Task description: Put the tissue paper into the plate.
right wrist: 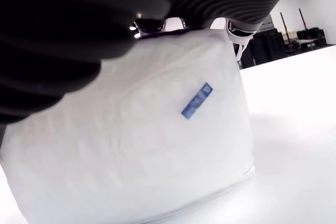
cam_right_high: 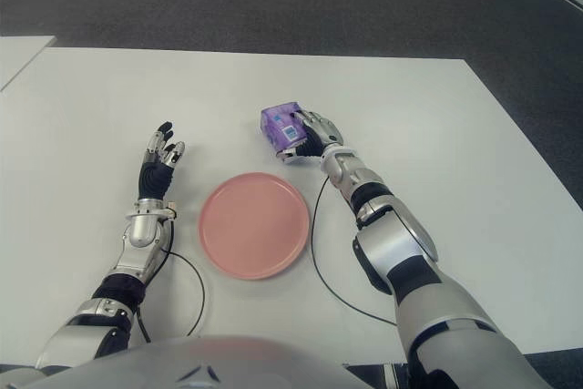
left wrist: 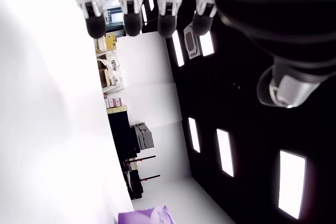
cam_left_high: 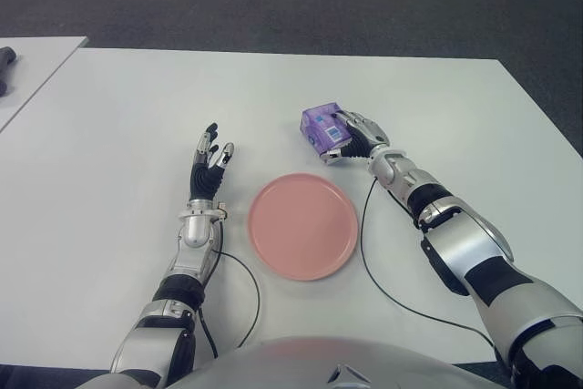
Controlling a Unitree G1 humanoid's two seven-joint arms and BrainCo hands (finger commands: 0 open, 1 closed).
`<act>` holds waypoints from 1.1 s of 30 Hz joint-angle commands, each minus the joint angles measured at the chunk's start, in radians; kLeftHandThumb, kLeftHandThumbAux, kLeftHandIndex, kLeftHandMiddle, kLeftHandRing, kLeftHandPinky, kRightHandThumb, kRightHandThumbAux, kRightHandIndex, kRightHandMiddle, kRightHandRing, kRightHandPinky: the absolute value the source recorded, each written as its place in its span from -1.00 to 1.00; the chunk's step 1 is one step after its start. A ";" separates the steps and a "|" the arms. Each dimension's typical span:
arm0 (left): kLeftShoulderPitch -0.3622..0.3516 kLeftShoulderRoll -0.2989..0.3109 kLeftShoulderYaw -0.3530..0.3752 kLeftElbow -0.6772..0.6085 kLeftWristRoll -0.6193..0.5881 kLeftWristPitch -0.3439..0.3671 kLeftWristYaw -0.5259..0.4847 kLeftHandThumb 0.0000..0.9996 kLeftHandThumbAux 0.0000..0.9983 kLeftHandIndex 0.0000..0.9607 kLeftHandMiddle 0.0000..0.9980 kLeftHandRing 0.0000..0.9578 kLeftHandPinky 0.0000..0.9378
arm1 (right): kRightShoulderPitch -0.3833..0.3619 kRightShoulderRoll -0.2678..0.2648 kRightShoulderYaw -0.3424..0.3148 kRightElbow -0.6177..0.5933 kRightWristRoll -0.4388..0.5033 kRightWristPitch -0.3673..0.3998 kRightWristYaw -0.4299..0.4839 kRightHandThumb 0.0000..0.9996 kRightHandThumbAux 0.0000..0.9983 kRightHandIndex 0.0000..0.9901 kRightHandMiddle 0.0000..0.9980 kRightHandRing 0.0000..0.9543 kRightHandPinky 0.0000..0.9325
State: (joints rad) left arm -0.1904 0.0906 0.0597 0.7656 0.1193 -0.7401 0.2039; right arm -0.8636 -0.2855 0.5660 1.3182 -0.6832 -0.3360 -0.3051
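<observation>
On the white desk (cam_left_high: 118, 116), beyond the far right edge of the round pink plate (cam_left_high: 303, 225), the right hand (cam_left_high: 357, 138) has its fingers (cam_left_high: 348, 121) nearly fully spread around the purple plastic-wrapped tissue pack (cam_left_high: 322, 127), which sits on the desk surface (its pale side with a small blue label fills the right wrist view). The left hand (cam_left_high: 208, 168) shows left of the plate, fingers (left wrist: 131, 3) straight and spread, holding nothing.
</observation>
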 commanded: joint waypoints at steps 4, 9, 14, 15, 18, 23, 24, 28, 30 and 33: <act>0.048 -0.010 -0.006 0.010 -0.013 0.035 -0.030 -1.00 -0.23 -1.00 -1.00 -1.00 -1.00 | 0.066 -0.004 0.046 0.027 -0.046 0.016 0.023 -0.90 -0.13 -1.00 -0.95 -1.00 -1.00; 0.053 -0.011 -0.007 0.000 -0.011 0.038 -0.030 -1.00 -0.22 -1.00 -1.00 -1.00 -1.00 | 0.066 -0.010 0.076 0.026 -0.069 0.016 0.002 -0.89 -0.11 -1.00 -0.95 -1.00 -1.00; 0.054 -0.014 -0.008 -0.004 -0.007 0.037 -0.024 -1.00 -0.21 -1.00 -1.00 -1.00 -1.00 | 0.067 -0.029 0.120 0.022 -0.109 0.005 -0.039 -0.91 -0.10 -1.00 -0.96 -1.00 -1.00; 0.054 -0.015 -0.008 -0.004 -0.006 0.035 -0.021 -1.00 -0.21 -1.00 -1.00 -1.00 -1.00 | 0.066 -0.040 0.131 0.019 -0.119 -0.005 -0.047 -0.91 -0.10 -1.00 -0.96 -1.00 -1.00; 0.054 -0.019 -0.008 -0.004 0.000 0.037 -0.011 -1.00 -0.22 -1.00 -1.00 -1.00 -1.00 | 0.064 -0.092 0.161 0.006 -0.149 -0.051 -0.078 -0.94 -0.10 -1.00 -0.96 -1.00 -1.00; 0.054 -0.021 -0.008 -0.007 0.000 0.053 -0.012 -1.00 -0.24 -1.00 -1.00 -1.00 -1.00 | 0.053 -0.158 0.198 -0.013 -0.187 -0.115 -0.130 -0.97 -0.09 -1.00 -0.96 -1.00 -1.00; 0.054 -0.020 -0.008 -0.007 0.001 0.055 -0.012 -1.00 -0.24 -1.00 -1.00 -1.00 -1.00 | 0.051 -0.166 0.205 -0.016 -0.195 -0.123 -0.140 -0.98 -0.08 -1.00 -0.96 -1.00 -1.00; 0.053 -0.023 -0.007 -0.009 -0.002 0.053 -0.015 -1.00 -0.23 -1.00 -1.00 -1.00 -1.00 | 0.030 -0.229 0.235 -0.058 -0.237 -0.170 -0.180 -0.99 -0.05 -1.00 -0.95 -1.00 -1.00; 0.055 -0.024 -0.008 -0.013 -0.003 0.054 -0.016 -1.00 -0.23 -1.00 -1.00 -1.00 -1.00 | 0.024 -0.254 0.243 -0.080 -0.252 -0.187 -0.191 -1.00 -0.05 -1.00 -0.95 -1.00 -1.00; 0.057 -0.027 -0.010 -0.019 -0.002 0.054 -0.017 -1.00 -0.22 -1.00 -1.00 -1.00 -1.00 | 0.027 -0.303 0.256 -0.123 -0.284 -0.207 -0.225 -1.00 -0.03 -1.00 -0.94 -1.00 -1.00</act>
State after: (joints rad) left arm -0.1718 0.0776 0.0592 0.7338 0.1109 -0.7004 0.1870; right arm -0.8602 -0.5421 0.7940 1.2304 -0.9188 -0.5133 -0.5142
